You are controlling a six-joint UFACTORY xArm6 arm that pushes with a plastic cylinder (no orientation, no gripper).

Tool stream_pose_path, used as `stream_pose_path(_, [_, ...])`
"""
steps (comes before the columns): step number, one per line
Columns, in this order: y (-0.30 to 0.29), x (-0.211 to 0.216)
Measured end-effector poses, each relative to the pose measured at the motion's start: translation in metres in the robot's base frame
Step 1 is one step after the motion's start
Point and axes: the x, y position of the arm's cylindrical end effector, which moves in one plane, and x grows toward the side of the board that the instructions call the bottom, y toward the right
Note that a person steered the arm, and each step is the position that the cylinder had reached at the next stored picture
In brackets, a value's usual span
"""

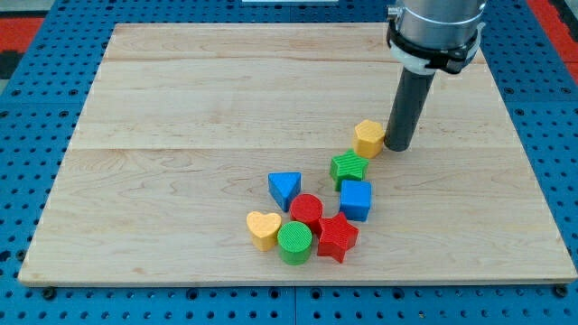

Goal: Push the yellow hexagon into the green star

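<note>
The yellow hexagon [368, 138] lies right of the board's middle. The green star [349, 168] sits just below and to the left of it, almost touching. My tip [398, 146] stands against the hexagon's right side, a little lower than its centre. The dark rod rises from there to the arm's head at the view's top.
A blue cube [356, 199] sits just below the green star. A blue triangle [284, 189], red cylinder [307, 211], red star [337, 236], green cylinder [294, 242] and yellow heart [263, 229] cluster toward the view's bottom on the wooden board [181, 108].
</note>
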Motion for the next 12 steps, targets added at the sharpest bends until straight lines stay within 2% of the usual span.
stream_pose_path(2, [-0.020, 0.012])
stream_pose_path(4, [-0.005, 0.011])
stream_pose_path(5, [0.029, -0.031])
stream_pose_path(6, [0.019, -0.068])
stream_pose_path(7, [-0.016, -0.068])
stream_pose_path(9, [-0.054, -0.030])
stream_pose_path(10, [-0.017, -0.031])
stream_pose_path(11, [-0.014, 0.008])
stream_pose_path(12, [-0.014, 0.008])
